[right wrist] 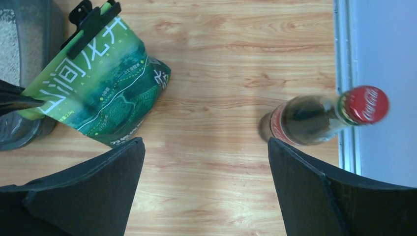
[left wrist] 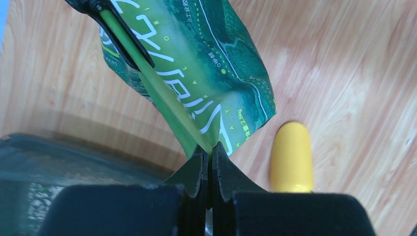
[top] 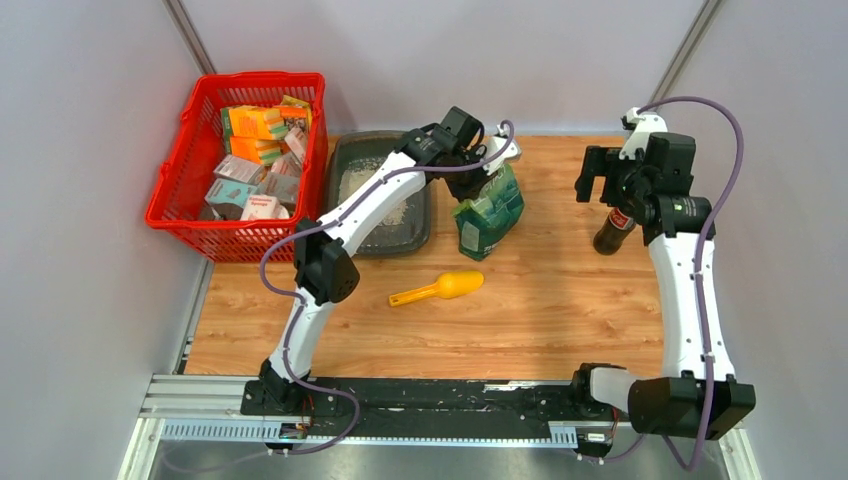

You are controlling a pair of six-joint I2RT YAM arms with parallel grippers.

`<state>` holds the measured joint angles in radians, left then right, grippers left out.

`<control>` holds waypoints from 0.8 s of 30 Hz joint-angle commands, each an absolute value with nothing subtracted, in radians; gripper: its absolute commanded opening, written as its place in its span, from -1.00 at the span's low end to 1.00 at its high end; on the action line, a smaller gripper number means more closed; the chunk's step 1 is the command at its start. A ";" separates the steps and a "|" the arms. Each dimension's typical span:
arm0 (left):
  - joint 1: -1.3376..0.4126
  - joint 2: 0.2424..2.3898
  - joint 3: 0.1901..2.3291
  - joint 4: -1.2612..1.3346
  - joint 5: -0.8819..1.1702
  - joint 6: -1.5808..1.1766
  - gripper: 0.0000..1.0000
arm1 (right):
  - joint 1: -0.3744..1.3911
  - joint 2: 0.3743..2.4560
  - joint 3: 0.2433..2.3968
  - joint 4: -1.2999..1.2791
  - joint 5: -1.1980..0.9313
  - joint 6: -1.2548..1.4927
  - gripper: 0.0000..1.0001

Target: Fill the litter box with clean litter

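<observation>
The litter box (top: 400,243) sat at the back left of the table (top: 560,310), just beside a red mesh basket (top: 190,190) packed with small cartons (top: 255,165). A thin layer of clean litter (top: 357,187) lay on its floor, the dark bottom showing through in places. The left gripper (left wrist: 210,150) had its jaws pinched tight on the top edge of a green printed bag (top: 490,210) standing just right of the box. A black clip (right wrist: 91,24) ran along that top edge. The right gripper (right wrist: 205,142) hung over bare table with its jaws wide and holding nothing, near a red-capped bottle (right wrist: 314,118). A yellow scoop (top: 440,288) lay apart, in front of the bag.

The left arm crossed the box and hid its middle. What the bag held could not be seen (nor could the bottle's fill be judged).
</observation>
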<state>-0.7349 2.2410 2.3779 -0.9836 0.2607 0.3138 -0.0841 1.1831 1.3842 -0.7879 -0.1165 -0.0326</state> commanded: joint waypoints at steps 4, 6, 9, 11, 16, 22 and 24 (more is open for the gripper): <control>-0.667 2.184 2.467 -0.861 0.336 0.689 -1.00 | -0.087 1.276 1.474 -0.750 -0.250 -0.095 1.00; -0.657 2.177 2.465 -0.819 0.339 0.739 -1.00 | -0.087 1.310 1.497 -0.752 -0.267 -0.101 1.00; -0.658 2.180 2.465 -0.781 0.344 0.746 -1.00 | -0.087 1.341 1.516 -0.753 -0.305 -0.095 1.00; -0.657 2.178 2.461 -0.761 0.350 0.628 -0.83 | -0.087 1.373 1.537 -0.762 -0.321 -0.084 1.00; -0.660 2.167 2.385 -0.618 0.430 0.436 -0.18 | -0.087 1.402 1.562 -0.782 -0.318 -0.078 1.00; -0.690 2.249 2.375 -0.520 0.374 0.417 -0.14 | -0.087 1.381 1.528 -0.792 -0.441 -0.181 1.00; -0.692 2.264 2.388 -0.541 0.362 0.423 -0.16 | -0.087 1.371 1.520 -0.784 -0.527 -0.207 1.00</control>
